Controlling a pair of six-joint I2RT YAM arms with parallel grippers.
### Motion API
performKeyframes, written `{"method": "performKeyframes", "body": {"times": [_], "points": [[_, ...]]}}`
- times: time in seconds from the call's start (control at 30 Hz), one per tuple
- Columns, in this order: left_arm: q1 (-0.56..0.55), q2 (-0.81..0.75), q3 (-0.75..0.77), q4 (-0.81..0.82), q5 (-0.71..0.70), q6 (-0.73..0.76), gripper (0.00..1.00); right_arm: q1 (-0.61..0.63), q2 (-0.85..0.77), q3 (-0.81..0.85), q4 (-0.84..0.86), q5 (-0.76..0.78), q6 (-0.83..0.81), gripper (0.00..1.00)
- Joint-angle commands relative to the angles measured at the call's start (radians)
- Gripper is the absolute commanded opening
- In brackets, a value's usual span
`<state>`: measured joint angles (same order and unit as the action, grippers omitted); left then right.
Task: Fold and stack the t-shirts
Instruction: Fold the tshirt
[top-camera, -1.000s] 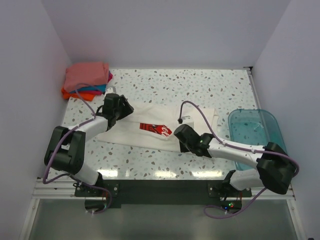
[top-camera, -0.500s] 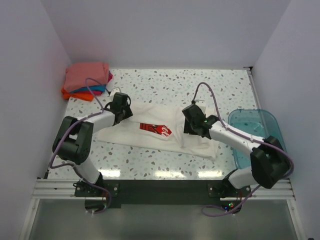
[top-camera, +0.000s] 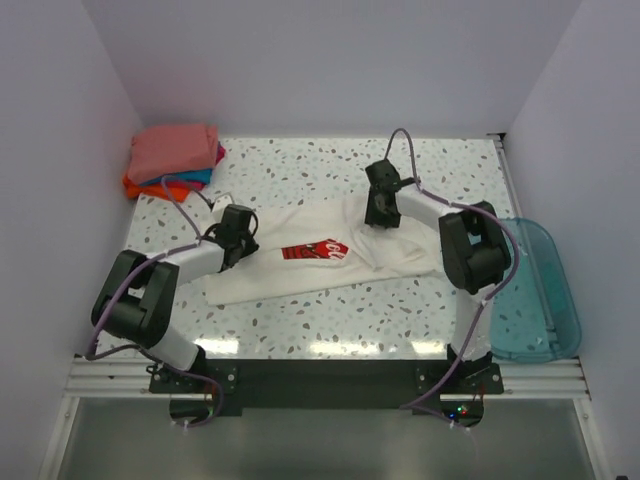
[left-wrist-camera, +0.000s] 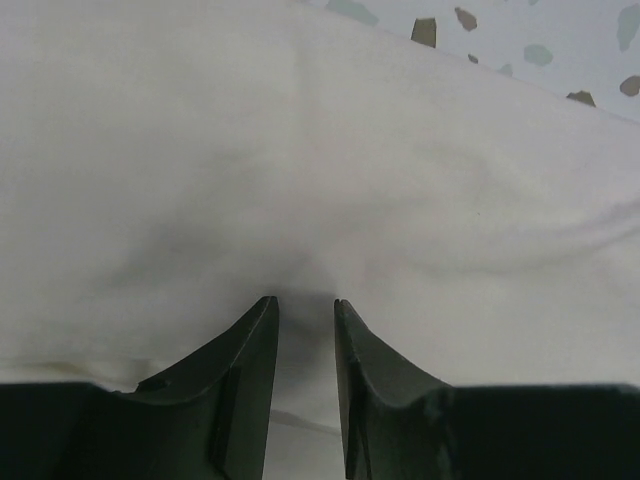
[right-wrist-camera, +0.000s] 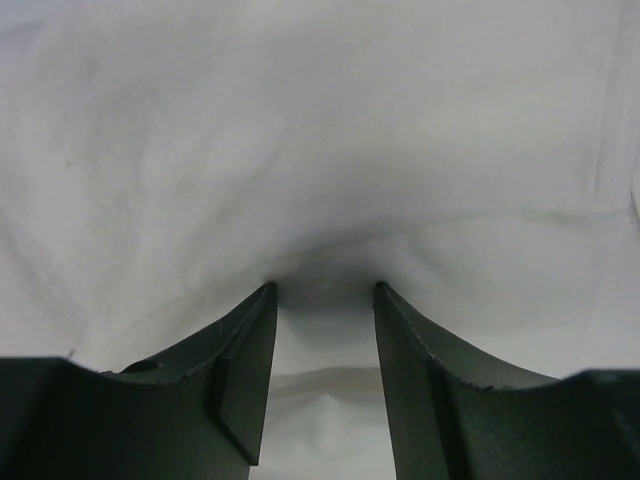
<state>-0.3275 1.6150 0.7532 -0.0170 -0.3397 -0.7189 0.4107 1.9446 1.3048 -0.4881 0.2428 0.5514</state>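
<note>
Light and limp, the shirt (top-camera: 290, 275) wants pinching near its edges: the left gripper (left-wrist-camera: 305, 303) and the right gripper (right-wrist-camera: 325, 288) press cloth with jaws parted, hold uncertain.

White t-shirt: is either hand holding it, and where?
Not certain: left hand, part open, only presses the white t-shirt's left end; right hand, open, only presses its far right edge.
</note>
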Motion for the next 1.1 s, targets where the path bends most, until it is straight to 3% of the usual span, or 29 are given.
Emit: {"method": "performKeyframes", "body": {"times": [0.0, 0.17, 0.27, 0.33, 0.43, 0.5, 0.6, 0.77, 0.87, 1.0, 1.07], "points": [[-0.008, -0.091, -0.118, -0.021, 0.074, -0.091, 0.33, -0.032, 0.166, 0.187, -0.035, -0.011, -0.135, 0.48], [-0.050, -0.239, -0.300, 0.002, 0.180, -0.191, 0.33, -0.039, 0.437, 0.600, -0.122, -0.036, -0.260, 0.50], [-0.145, -0.320, -0.363, 0.057, 0.222, -0.255, 0.36, -0.038, 0.539, 0.809, -0.152, -0.092, -0.326, 0.56], [-0.225, -0.363, -0.377, 0.052, 0.222, -0.264, 0.44, -0.035, 0.560, 0.905, -0.159, -0.128, -0.360, 0.65], [-0.249, -0.397, -0.335, 0.043, 0.257, -0.177, 0.57, -0.026, 0.554, 0.970, -0.171, -0.134, -0.392, 0.72], [-0.249, -0.409, -0.244, -0.025, 0.266, -0.046, 0.65, -0.024, 0.504, 0.966, -0.188, -0.064, -0.389, 0.80], [-0.252, -0.405, -0.103, -0.133, 0.211, 0.097, 0.66, -0.023, 0.380, 0.903, -0.198, 0.060, -0.332, 0.86], [-0.269, -0.363, 0.033, -0.262, 0.166, 0.228, 0.59, -0.029, 0.191, 0.680, -0.164, 0.107, -0.236, 0.85], [-0.295, -0.325, 0.067, -0.311, 0.175, 0.274, 0.52, -0.029, 0.136, 0.587, -0.168, 0.118, -0.193, 0.82], [-0.357, -0.247, 0.094, -0.359, 0.159, 0.285, 0.32, -0.029, 0.111, 0.460, -0.149, 0.102, -0.137, 0.68], [-0.404, -0.227, 0.083, -0.373, 0.124, 0.279, 0.29, -0.029, 0.105, 0.416, -0.112, 0.079, -0.120, 0.59]]}}
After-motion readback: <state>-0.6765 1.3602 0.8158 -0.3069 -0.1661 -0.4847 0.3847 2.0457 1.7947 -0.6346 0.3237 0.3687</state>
